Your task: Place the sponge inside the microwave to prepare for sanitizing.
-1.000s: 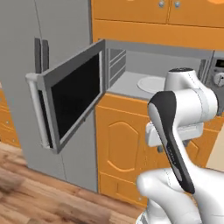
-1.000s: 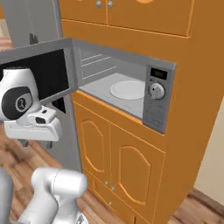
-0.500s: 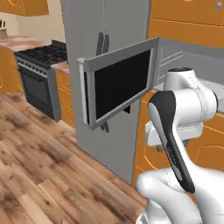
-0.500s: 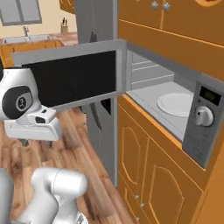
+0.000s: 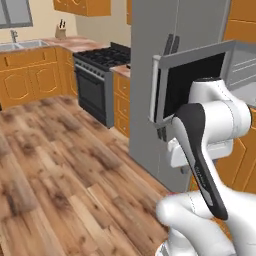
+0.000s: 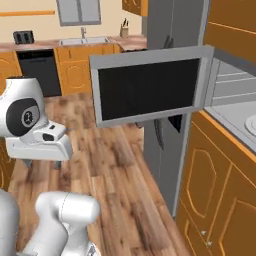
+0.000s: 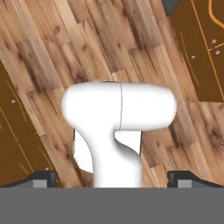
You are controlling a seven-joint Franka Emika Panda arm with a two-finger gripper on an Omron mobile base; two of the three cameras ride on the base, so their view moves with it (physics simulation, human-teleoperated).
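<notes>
We saw the microwave set in the orange cabinets, its door swung wide open and the white turntable just showing at the right edge. Our fingers pointed down at the wood floor, spread wide and holding nothing. Among the far table's things, as far as we could tell, no green sponge could be made out.
</notes>
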